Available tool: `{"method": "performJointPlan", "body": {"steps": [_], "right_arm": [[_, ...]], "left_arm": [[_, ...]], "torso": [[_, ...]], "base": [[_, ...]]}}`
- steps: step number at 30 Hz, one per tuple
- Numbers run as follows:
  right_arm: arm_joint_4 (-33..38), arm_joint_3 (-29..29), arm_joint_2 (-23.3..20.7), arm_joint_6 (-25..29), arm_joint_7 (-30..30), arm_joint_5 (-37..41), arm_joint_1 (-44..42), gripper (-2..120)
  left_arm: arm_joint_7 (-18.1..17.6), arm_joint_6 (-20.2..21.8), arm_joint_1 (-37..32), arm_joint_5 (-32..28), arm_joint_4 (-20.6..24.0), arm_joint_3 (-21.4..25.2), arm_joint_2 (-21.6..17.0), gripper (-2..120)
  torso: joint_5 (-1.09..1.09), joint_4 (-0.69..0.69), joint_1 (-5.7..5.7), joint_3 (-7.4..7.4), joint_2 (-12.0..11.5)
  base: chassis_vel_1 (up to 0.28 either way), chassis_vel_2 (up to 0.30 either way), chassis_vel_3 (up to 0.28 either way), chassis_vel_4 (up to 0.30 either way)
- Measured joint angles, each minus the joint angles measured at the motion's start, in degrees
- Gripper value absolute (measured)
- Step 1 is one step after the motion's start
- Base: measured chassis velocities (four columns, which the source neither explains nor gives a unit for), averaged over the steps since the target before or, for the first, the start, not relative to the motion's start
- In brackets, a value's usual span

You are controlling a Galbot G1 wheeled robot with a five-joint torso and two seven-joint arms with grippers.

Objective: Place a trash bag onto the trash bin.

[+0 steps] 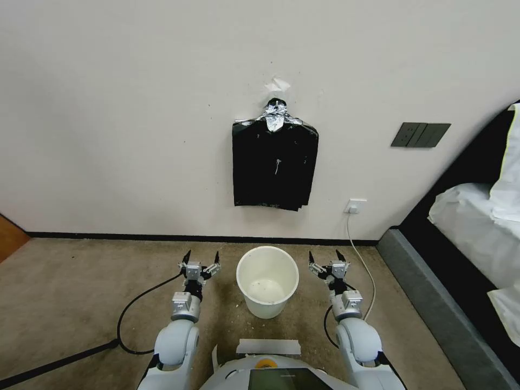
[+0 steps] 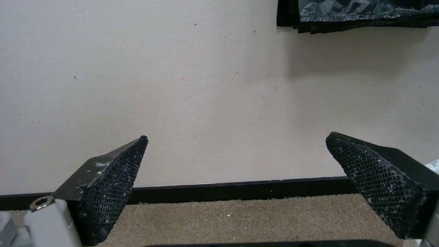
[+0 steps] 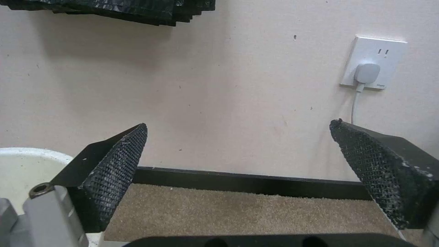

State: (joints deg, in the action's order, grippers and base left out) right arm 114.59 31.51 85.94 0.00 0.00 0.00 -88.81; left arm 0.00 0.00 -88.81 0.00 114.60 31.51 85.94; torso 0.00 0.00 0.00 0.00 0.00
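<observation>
Beige carpet (image 1: 81,292) runs up to a cream wall (image 1: 135,108) with a dark baseboard (image 1: 162,236), and we face that wall squarely. Our trash bin (image 1: 267,281) stands upright on the carpet between our two arms, its mouth bare and a few specks on its white floor. Our left gripper (image 1: 202,258) hovers just beside the bin on one side with its fingers spread apart and nothing between them; in the left wrist view the two mesh pads (image 2: 114,185) stand wide, framing wall and baseboard. Our right gripper (image 1: 325,256) sits just beside the bin on the other side, likewise spread and holding nothing, and in the right wrist view the bin's rim (image 3: 27,154) curves in next to one pad. On the wall above the bin hangs a flat black bundle of bags (image 1: 274,165) with crumpled silver foil (image 1: 275,115) at its top. We cannot pick out a single loose trash bag. A white outlet (image 1: 355,206) with a cable (image 1: 364,265) sits near our right gripper, and a bed (image 1: 476,227) lies further right.
</observation>
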Motion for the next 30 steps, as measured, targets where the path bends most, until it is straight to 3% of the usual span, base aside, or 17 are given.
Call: {"method": "performJointPlan", "body": {"steps": [10,19,21,22,25,28,30], "right_arm": [[0.1,0.0,0.0,0.1,0.0,0.0,-0.2,100],[6.7,-3.2,-1.5,9.3,5.9,-1.7,-11.0,100],[9.0,-4.4,-2.1,12.9,8.1,-2.2,-14.9,100],[9.0,-4.4,-2.1,12.9,8.1,-2.2,-14.9,100],[8.3,-5.4,-2.1,14.0,8.2,-0.2,-14.5,100],[7.8,-5.4,-2.4,14.1,8.2,0.1,-14.0,100],[7.6,-5.4,-2.5,14.1,8.2,0.3,-13.7,100]], "left_arm": [[0.0,-0.1,-0.1,0.0,0.0,0.0,0.0,100],[-0.6,-2.4,-1.3,-0.5,0.1,0.1,-0.4,100],[-2.4,-8.8,-4.6,-2.2,0.7,0.2,-1.4,100],[-2.4,-8.8,-4.6,-2.2,0.7,0.2,-1.4,100],[-4.6,-16.8,-8.7,-4.3,1.4,0.5,-2.7,100],[-5.3,-20.4,-10.6,-5.4,1.7,0.4,-3.6,100],[-4.8,-21.3,-11.0,-5.9,2.0,-0.6,-4.6,100]], "torso": [[0.00,0.00,0.00,0.00,0.0],[-0.02,-0.03,0.00,-0.01,0.0],[0.00,0.00,0.00,-0.01,0.0],[0.00,0.00,0.00,-0.01,0.0],[0.00,0.01,0.00,0.00,0.0],[0.01,0.05,0.00,-0.01,0.0],[0.01,0.00,0.00,0.00,0.0]], "base": [[0.000,0.000,0.000,0.000],[0.000,0.000,0.000,0.000],[0.000,0.000,0.000,0.000],[0.000,0.000,0.000,0.000],[0.000,0.000,0.000,0.000],[0.000,0.000,0.000,0.000],[0.000,0.000,0.000,0.000]]}}
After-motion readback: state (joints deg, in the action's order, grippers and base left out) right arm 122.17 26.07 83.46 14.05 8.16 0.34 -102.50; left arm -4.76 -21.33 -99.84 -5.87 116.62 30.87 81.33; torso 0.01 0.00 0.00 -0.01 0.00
